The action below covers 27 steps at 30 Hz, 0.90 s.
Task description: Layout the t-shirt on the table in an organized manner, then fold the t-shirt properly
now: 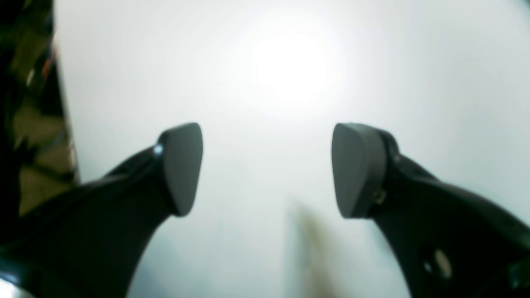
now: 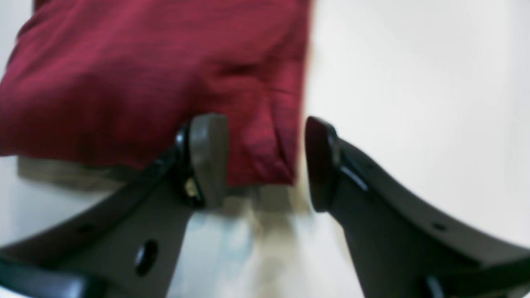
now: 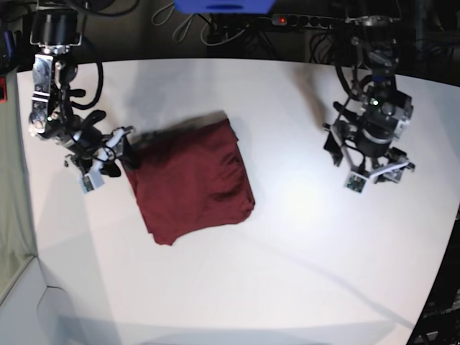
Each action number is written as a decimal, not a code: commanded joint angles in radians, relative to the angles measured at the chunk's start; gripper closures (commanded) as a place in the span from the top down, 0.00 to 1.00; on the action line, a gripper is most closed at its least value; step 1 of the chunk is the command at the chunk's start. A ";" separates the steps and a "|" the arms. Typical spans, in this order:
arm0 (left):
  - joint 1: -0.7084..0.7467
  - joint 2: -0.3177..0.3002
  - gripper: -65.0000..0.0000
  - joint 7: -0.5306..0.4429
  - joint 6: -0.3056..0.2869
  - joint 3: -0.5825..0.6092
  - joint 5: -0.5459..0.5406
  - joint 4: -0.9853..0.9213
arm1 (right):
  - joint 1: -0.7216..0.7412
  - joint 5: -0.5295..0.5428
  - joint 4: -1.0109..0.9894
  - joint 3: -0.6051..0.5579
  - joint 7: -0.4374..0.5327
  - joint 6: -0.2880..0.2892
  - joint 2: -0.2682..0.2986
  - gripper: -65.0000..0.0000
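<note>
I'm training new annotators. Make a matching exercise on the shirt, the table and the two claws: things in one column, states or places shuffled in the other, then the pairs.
Things
1. shirt
2. table
3. left claw
4. right claw

States or places
A. open, only bare white surface between its fingers
B. white, carrying everything
C. open, straddling a maroon corner
D. folded into a compact maroon block

Pairs: 1-D, 2-B, 3-A, 4-C
</note>
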 commanded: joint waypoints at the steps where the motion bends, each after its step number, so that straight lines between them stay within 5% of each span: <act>1: -0.003 -0.007 0.72 -0.013 0.007 -0.035 0.000 0.032 | 0.008 0.021 0.017 -0.013 0.023 0.007 0.012 0.47; 9: 0.034 -0.007 0.72 -0.013 0.004 -0.254 0.000 0.040 | -0.075 0.027 0.057 -0.098 0.023 0.007 0.004 0.47; 16: 0.029 -0.001 0.72 -0.009 -0.221 -0.423 0.000 0.040 | -0.115 0.021 0.087 -0.088 0.023 0.007 -0.019 0.47; 24: 0.059 -0.001 0.70 -0.004 -0.222 -0.537 0.000 0.040 | -0.146 0.025 0.126 0.071 0.023 0.007 -0.019 0.47; 27: 0.114 0.000 0.56 -0.004 -0.222 -0.544 0.000 0.058 | -0.190 0.021 0.164 0.129 0.021 0.007 -0.016 0.47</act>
